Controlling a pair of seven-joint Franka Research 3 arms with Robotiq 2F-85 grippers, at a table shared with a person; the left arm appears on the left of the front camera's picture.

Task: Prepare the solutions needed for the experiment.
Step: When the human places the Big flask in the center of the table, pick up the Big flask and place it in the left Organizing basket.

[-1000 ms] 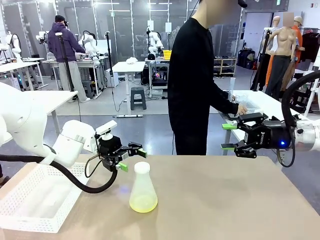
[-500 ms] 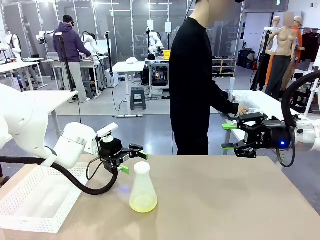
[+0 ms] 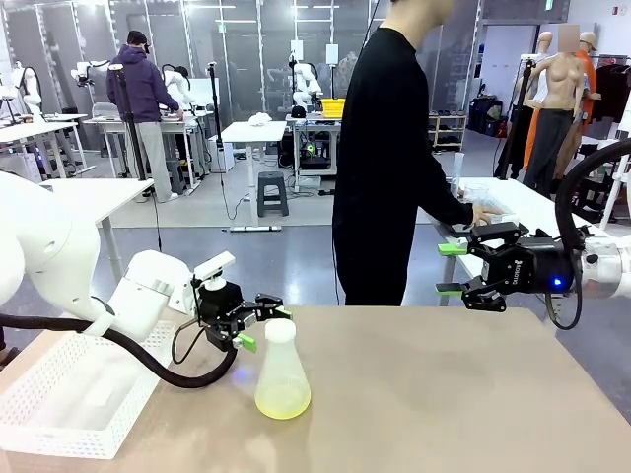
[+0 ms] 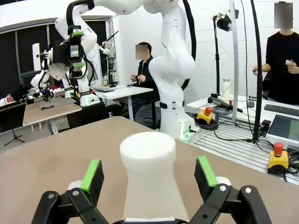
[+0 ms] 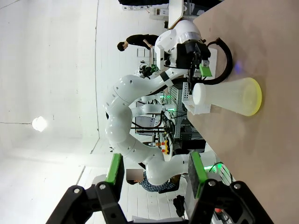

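Note:
A frosted conical flask [image 3: 282, 374] stands upright on the tan table [image 3: 454, 404], with a shallow layer of pale yellow-green solution [image 3: 283, 401] in its base. My left gripper [image 3: 264, 327] is open and level with the flask's neck, just to its left. In the left wrist view the white neck [image 4: 147, 172] stands between the green pads of the left gripper [image 4: 148, 171], with a gap on each side. My right gripper [image 3: 450, 269] hangs open and empty above the table's far right edge. The right wrist view shows the flask [image 5: 229, 95] far beyond the right gripper [image 5: 156, 170].
A white mesh basket [image 3: 59, 394] sits on the table at the near left. A person in black [image 3: 385, 158] stands at the far side, a hand [image 3: 479, 214] on a side table. The table's middle and right are bare.
My left gripper has sunk a little. The right arm and the flask have stayed still.

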